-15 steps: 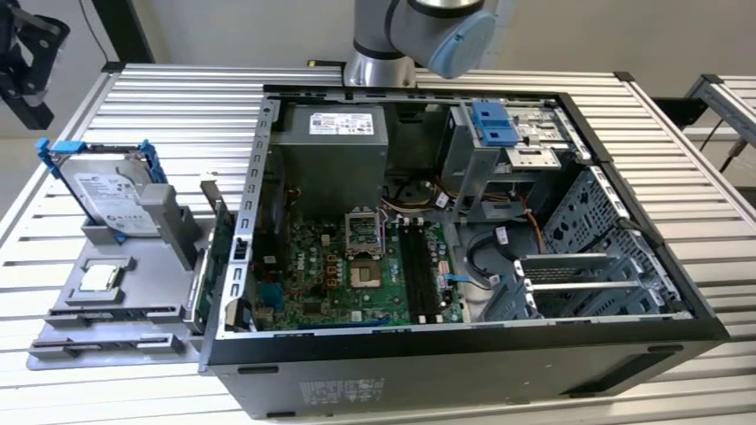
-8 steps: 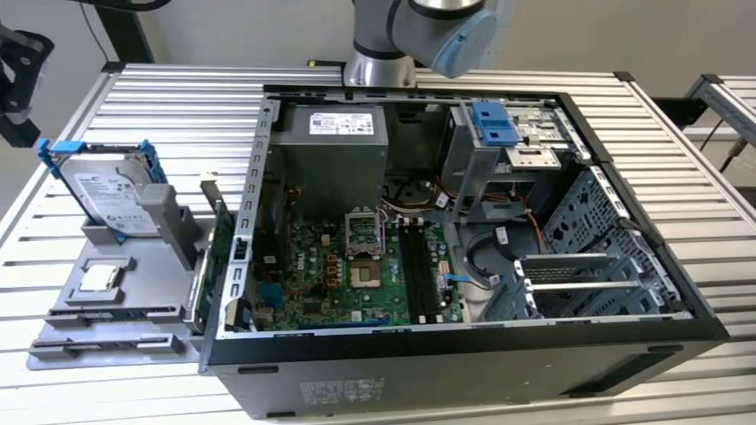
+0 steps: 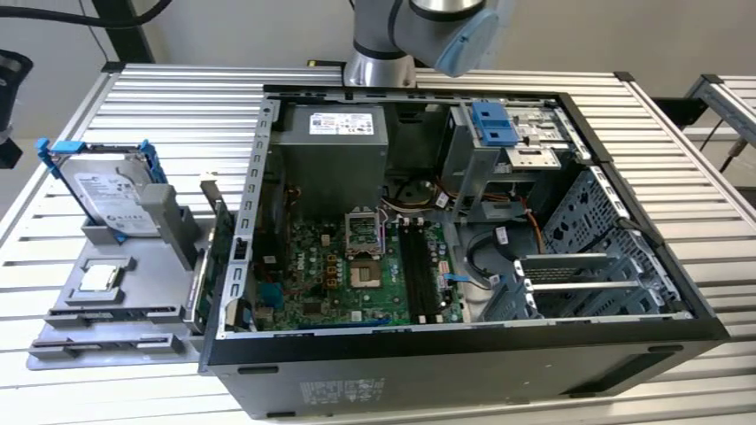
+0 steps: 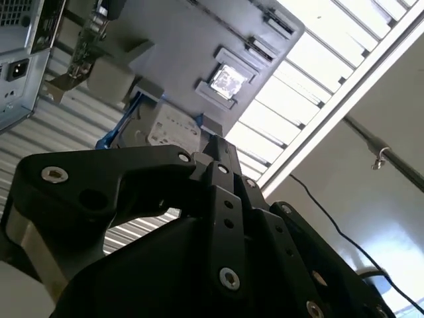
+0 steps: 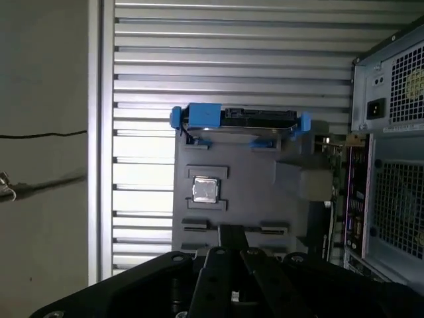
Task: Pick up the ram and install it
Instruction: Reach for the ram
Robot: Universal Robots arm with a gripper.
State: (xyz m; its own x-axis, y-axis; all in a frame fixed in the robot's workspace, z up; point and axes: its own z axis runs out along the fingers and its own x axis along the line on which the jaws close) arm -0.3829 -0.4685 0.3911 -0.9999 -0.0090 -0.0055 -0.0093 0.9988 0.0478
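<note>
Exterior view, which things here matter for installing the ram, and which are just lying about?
For the job: ram, standing beside the case; black motherboard slots.
Lying about: hard drive in blue bracket; small square chip on the grey tray.

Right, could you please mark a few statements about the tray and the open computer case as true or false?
1. The silver hard drive with the blue bracket stands on the grey plastic tray. True.
2. The small square silver chip sits in the motherboard's socket. False: it lies on the tray.
3. The dark computer case is open, with its green motherboard showing. True.
4. The thin dark ram stick is seated in a motherboard slot. False: it stands on edge at the tray's side next to the case.
</note>
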